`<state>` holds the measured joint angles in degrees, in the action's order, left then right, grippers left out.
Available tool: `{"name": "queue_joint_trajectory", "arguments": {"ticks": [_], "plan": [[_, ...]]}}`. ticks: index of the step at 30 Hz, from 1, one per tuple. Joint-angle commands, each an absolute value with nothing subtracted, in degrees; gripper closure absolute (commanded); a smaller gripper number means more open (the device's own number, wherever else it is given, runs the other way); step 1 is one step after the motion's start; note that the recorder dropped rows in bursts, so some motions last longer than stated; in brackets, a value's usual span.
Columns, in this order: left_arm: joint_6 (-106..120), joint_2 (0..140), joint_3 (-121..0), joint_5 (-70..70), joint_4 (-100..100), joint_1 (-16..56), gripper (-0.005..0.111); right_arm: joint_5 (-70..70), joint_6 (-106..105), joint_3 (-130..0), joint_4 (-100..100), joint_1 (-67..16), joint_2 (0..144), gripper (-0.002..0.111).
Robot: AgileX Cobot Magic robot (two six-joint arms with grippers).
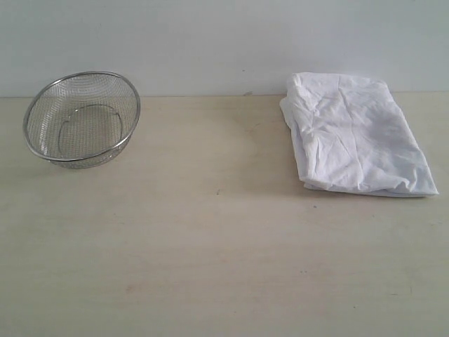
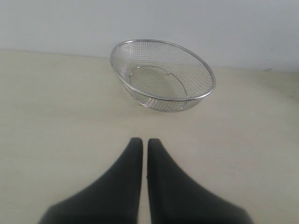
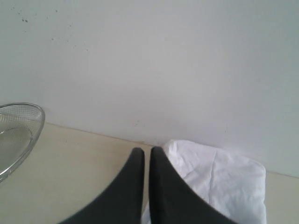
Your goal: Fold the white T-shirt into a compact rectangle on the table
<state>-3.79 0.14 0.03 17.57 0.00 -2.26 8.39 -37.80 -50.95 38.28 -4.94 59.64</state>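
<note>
The white T-shirt [image 1: 354, 135] lies folded in a wrinkled, roughly rectangular bundle at the back right of the table [image 1: 210, 239], close to the wall. No lettering shows on it. In the right wrist view the shirt [image 3: 224, 182] lies just beyond and beside my right gripper [image 3: 144, 150], which is shut and holds nothing. My left gripper [image 2: 142, 141] is shut too and empty, hovering over bare tabletop short of the mesh bowl. Neither gripper shows in the exterior view.
A steel mesh bowl [image 1: 82, 119] stands tilted at the back left of the table, also seen as the bowl [image 2: 162, 74] in the left wrist view and its rim [image 3: 18, 135] in the right wrist view. A pale wall [image 1: 210, 42] runs behind the table.
</note>
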Motion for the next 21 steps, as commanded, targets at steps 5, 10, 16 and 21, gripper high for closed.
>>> {"name": "queue_joint_trajectory", "arguments": {"ticks": [5, 10, 16, 21], "plan": [[-4.30, 0.10, 0.00, 17.47, 0.44, -2.09, 0.102, -9.80, -31.56, -25.80, 38.36, -8.52, 42.99, 0.108], [-4.30, 0.10, 0.00, 17.47, 0.44, -2.09, 0.102, -16.72, -26.74, -13.93, 38.36, -8.52, 28.86, 0.108], [-4.31, 0.10, 0.00, 17.33, 0.44, -2.09, 0.102, -15.15, -26.57, -5.86, 38.36, -8.52, 15.23, 0.108], [-4.31, 0.10, 0.00, 17.33, 0.44, -2.09, 0.102, -15.26, -25.56, -1.35, 38.36, -8.52, 9.22, 0.108]]}}
